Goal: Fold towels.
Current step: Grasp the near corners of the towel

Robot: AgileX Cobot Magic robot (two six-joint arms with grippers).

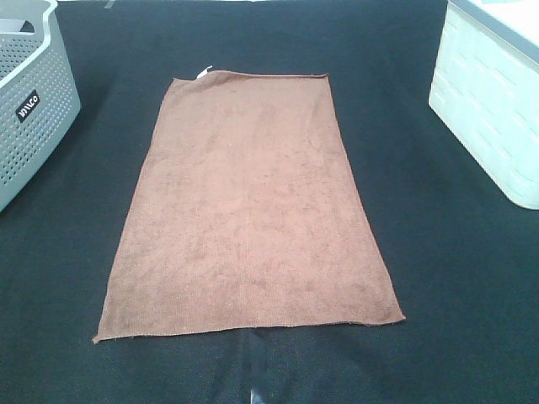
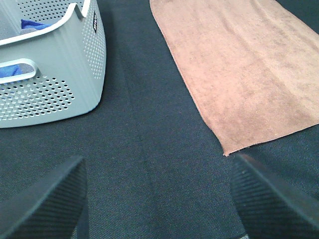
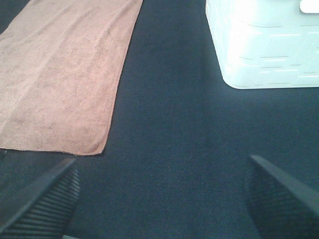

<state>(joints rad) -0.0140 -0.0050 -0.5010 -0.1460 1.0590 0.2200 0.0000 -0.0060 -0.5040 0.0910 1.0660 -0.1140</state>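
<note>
A reddish-brown towel [image 1: 246, 206] lies spread flat and unfolded on the black table, long side running away from me, with a small white tag [image 1: 203, 72] at its far left corner. Neither arm shows in the high view. In the left wrist view my left gripper [image 2: 159, 201] is open above bare table, with the towel's [image 2: 239, 64] near left corner just ahead of it. In the right wrist view my right gripper [image 3: 162, 199] is also open over bare table, the towel's [image 3: 65, 74] near right corner ahead and to one side. Nothing sits between either pair of fingers.
A grey perforated basket [image 1: 29, 101] stands at the far left, holding blue and grey cloth [image 2: 30, 25]. A white bin [image 1: 493, 105] stands at the far right. Black cloth table [image 1: 455, 278] surrounds the towel on all sides.
</note>
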